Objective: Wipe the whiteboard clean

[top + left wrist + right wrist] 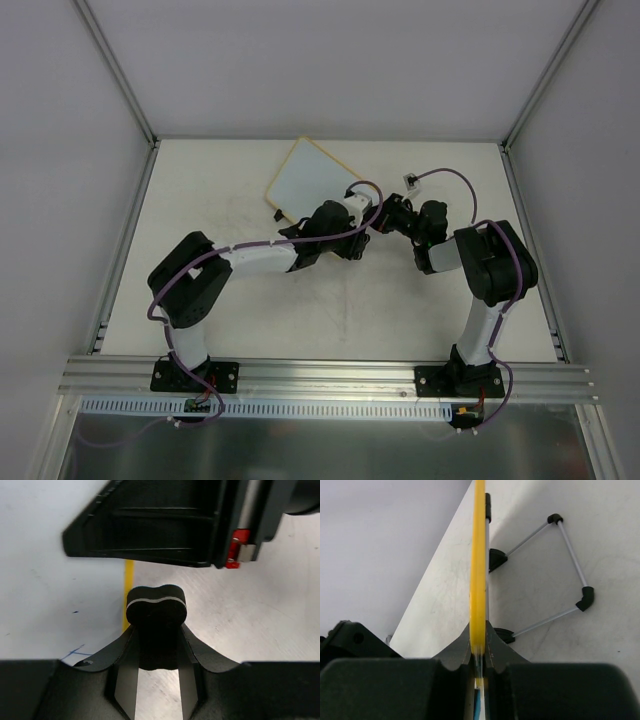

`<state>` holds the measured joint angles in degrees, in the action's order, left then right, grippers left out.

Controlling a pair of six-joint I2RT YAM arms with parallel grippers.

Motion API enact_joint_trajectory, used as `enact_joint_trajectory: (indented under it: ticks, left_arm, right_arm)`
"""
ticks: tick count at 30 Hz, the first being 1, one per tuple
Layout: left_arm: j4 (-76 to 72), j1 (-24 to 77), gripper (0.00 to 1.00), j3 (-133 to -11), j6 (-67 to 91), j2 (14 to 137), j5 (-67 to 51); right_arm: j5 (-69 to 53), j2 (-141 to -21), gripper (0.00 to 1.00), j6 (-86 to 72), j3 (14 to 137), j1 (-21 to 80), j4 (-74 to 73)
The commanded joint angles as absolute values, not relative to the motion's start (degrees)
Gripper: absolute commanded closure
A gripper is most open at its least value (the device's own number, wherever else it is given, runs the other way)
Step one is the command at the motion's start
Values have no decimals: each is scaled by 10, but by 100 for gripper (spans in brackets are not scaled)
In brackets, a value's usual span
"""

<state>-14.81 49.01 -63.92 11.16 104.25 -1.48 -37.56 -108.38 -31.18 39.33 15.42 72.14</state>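
Observation:
The whiteboard [312,178] lies tilted at the back middle of the table, white with a tan-yellow frame. In the left wrist view its white face [45,590] carries faint blue marks [75,652] near the yellow edge. My left gripper [156,630] is shut on the black bone-shaped eraser [156,607], which sits at the board's edge. In the top view my left gripper [350,238] is beside the board's near right corner. My right gripper [480,630] is shut on the board's yellow frame [478,555], seen edge-on. In the top view my right gripper [380,213] is at that same corner.
The board's wire stand [570,565] with black clips [496,559] sticks out behind it over the table. A purple cable [450,180] loops near the right arm. The right gripper's body [160,525] hangs close above the eraser. Metal rails edge the table.

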Motion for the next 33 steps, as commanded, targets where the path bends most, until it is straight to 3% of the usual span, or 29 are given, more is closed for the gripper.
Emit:
enact_joint_trajectory:
  ticks: [1, 11, 21, 26, 33]
  left_arm:
    - [-170, 497, 100, -634, 117, 1056, -62]
    - [-176, 438, 100, -589, 119, 1022, -105]
    - [-206, 456, 100, -545, 132, 931, -249]
    - [-187, 457, 100, -526, 133, 876, -211]
    - [-133, 397, 100, -536, 126, 896, -168]
  right_arm:
    - [-426, -1062, 100, -326, 412, 175, 877]
    - [-425, -1061, 100, -325, 410, 175, 877]
    - [-411, -1070, 100, -331, 409, 166, 877]
    - [-410, -1066, 100, -330, 407, 165, 877]
    - [-410, -1064, 100, -330, 406, 165, 877]
